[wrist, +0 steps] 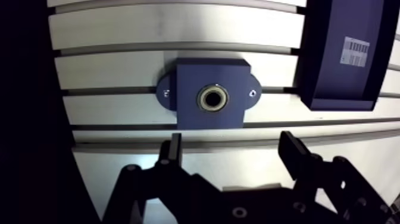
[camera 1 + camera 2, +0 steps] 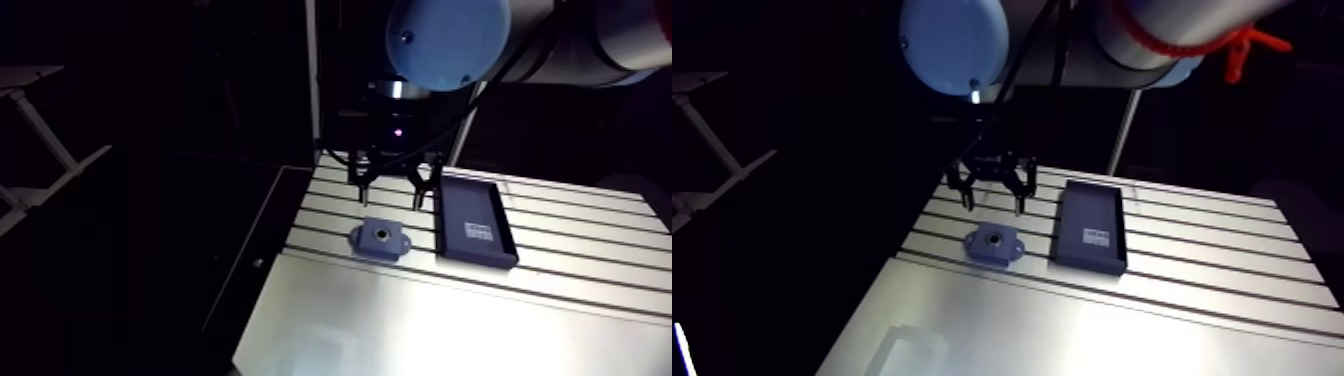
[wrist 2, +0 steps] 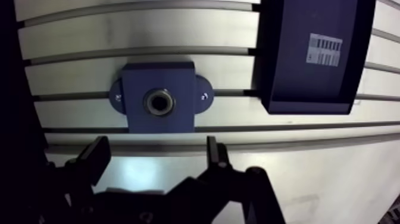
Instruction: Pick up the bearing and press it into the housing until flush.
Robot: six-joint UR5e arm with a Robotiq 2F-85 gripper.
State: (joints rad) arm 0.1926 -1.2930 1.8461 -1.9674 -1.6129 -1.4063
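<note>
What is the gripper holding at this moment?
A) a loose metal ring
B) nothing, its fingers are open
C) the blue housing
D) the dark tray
B: in the wrist view the gripper has its fingers apart with only bare table between them, and the blue housing lies ahead of it, untouched.

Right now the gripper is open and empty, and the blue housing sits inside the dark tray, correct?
Not inside. The wrist view shows the blue housing on the slotted table, beside the dark tray and apart from it. The gripper is open and empty.
</note>
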